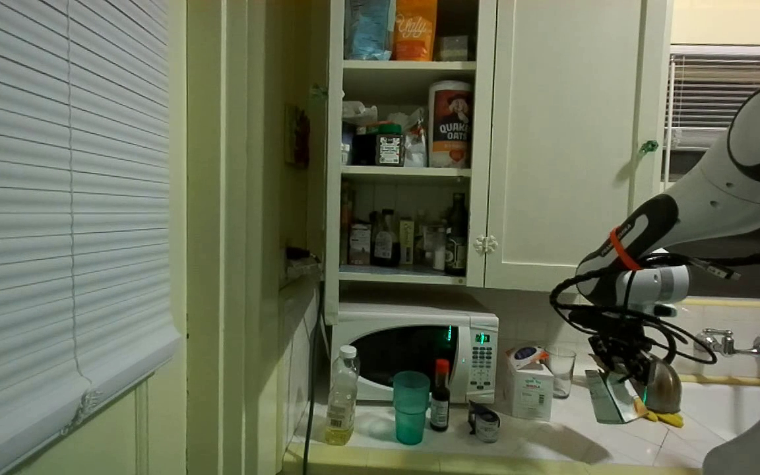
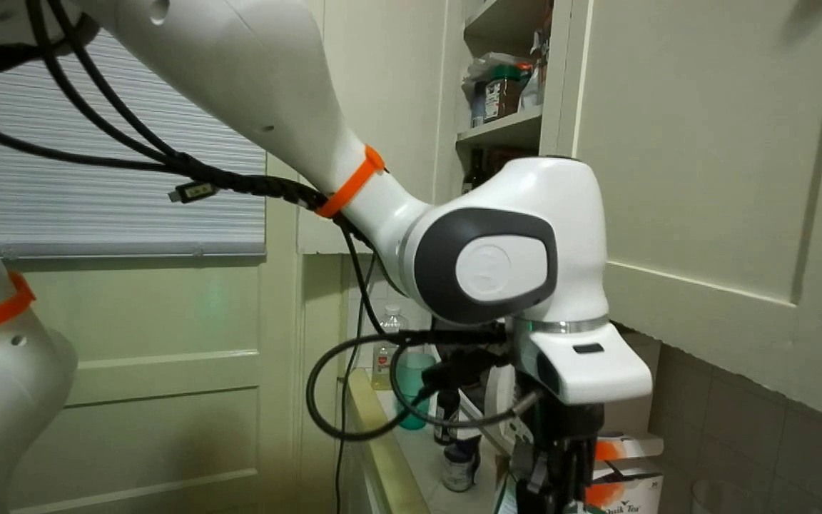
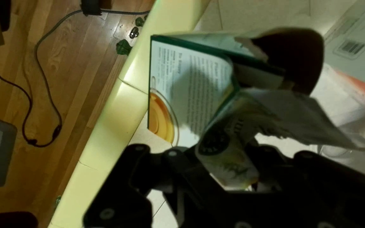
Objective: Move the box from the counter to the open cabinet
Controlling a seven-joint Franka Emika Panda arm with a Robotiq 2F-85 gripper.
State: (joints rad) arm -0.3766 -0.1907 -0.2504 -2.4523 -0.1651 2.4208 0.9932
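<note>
The box point(image 1: 611, 398) is a small pale carton with a torn-open end, tilted and held over the counter point(image 1: 680, 445) in an exterior view. In the wrist view the box point(image 3: 185, 82) shows print and an orange cup picture, with its flap between the jaws. My gripper point(image 1: 623, 361) points down and is shut on the box; it also shows in the wrist view point(image 3: 225, 158). Its fingertips are partly hidden by the flap. The cabinet point(image 1: 406, 173) stands open above the microwave, its shelves holding bottles, jars and packets. It also shows in an exterior view point(image 2: 561, 78), partly behind my arm.
A microwave point(image 1: 413, 310) stands below the cabinet. A clear bottle point(image 1: 342, 399), teal cup point(image 1: 411, 409), sauce bottle point(image 1: 440, 406), small jar point(image 1: 485, 425) and taller white carton point(image 1: 530, 396) stand on the counter. A kettle point(image 1: 665, 389) is behind the box, beside the sink point(image 1: 716, 402).
</note>
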